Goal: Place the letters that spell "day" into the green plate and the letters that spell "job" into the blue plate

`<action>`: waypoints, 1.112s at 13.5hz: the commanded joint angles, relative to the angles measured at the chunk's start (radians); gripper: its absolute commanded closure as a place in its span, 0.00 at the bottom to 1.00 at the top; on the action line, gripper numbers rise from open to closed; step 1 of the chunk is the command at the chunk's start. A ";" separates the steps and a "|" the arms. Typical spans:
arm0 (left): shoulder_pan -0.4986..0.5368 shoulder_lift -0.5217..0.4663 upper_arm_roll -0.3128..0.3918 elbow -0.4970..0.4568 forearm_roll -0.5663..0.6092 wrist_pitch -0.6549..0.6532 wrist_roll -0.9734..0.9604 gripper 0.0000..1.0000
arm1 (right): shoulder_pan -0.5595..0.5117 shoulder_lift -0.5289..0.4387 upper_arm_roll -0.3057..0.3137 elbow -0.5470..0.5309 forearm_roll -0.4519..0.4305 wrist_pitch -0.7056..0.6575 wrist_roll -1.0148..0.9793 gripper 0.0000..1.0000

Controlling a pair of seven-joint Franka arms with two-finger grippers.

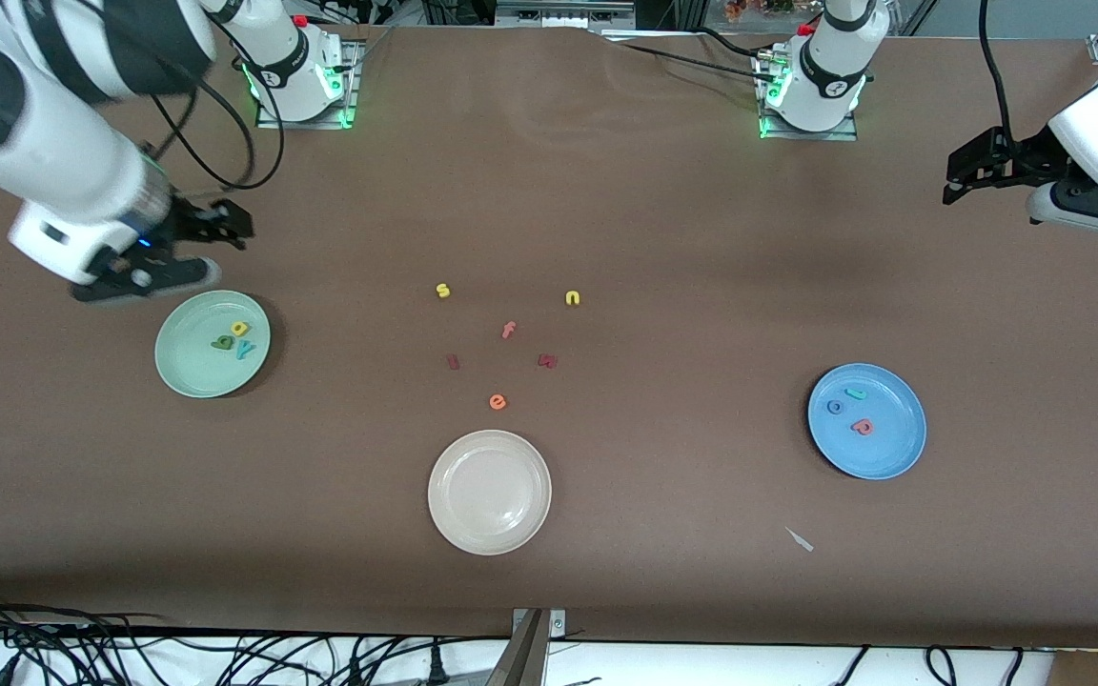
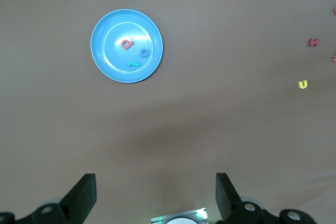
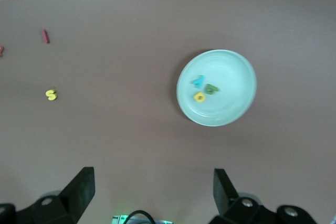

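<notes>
The green plate lies toward the right arm's end of the table and holds a yellow a, a dark green d and a teal y. My right gripper moves open and empty high over the table. Toward the left arm's end, the blue plate carries a teal j, a blue o and a pink b. High over the table's end, well off from this plate, my left gripper is open with nothing in it.
A cream-white plate sits mid-table, nearest the front camera. Loose letters lie in the middle: yellow s, yellow n, pink f, orange e and two dark red ones. A small grey scrap lies near the blue plate.
</notes>
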 commanded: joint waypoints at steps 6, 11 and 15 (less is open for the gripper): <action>0.008 0.012 -0.003 0.030 -0.008 -0.024 0.005 0.00 | -0.043 -0.038 -0.089 0.028 0.086 -0.057 -0.023 0.00; 0.008 0.012 -0.004 0.030 -0.008 -0.024 0.003 0.00 | -0.051 -0.029 -0.094 0.030 0.092 -0.054 -0.036 0.00; 0.006 0.012 -0.006 0.030 -0.010 -0.024 0.002 0.00 | -0.054 -0.020 -0.094 0.028 0.086 -0.056 -0.036 0.00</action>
